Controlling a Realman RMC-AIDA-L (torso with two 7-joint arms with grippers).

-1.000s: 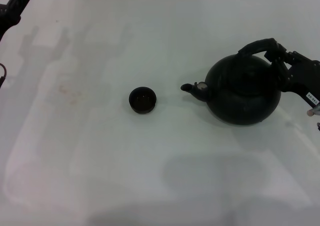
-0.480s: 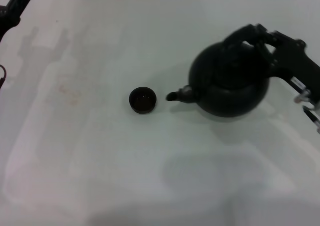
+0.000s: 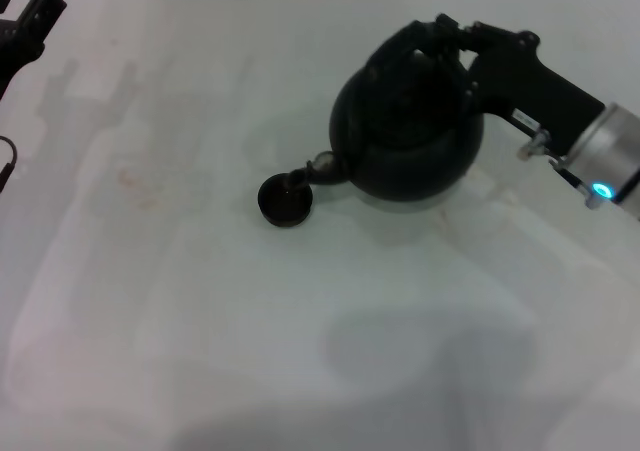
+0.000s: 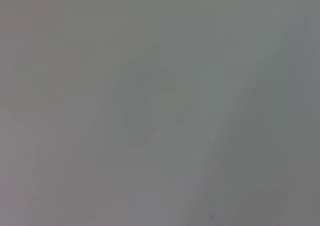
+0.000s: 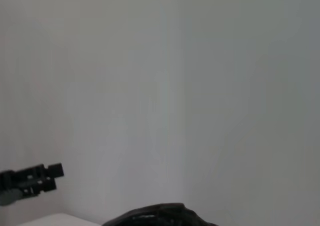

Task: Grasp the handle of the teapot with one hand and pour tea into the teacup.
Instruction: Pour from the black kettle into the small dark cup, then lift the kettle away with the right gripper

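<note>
A large round matte-black teapot (image 3: 408,136) is held in the air above the pale surface (image 3: 300,331), right of centre in the head view and tipped toward the robot's left. Its short spout (image 3: 318,169), black at its tip with a silvery spot near its base, points down over the rim of the teacup (image 3: 285,200); whether spout and rim touch cannot be made out, and no stream of tea is visible. The teacup is a tiny black handleless bowl standing on the surface just left of the teapot, near the middle of the scene.

The arched black handle (image 3: 415,39) crosses the top of the teapot. The right claw (image 3: 462,39) is closed around the handle at its far right end; black on black, the separate fingers are hard to pick out. Behind it the black hand body leads to a silver-and-white wrist (image 3: 610,161) with a small lit blue spot, cut off by the right edge.

The left claw (image 3: 28,23) sits at the far upper left corner, well apart from everything, mostly cut off; I cannot tell whether it is spread or pressed together.

The left wrist view shows only a blank grey blur. The right wrist view shows pale background, a dark curved sliver of the teapot (image 5: 160,216) at the bottom edge, and the other arm's claw (image 5: 30,182) far off.
</note>
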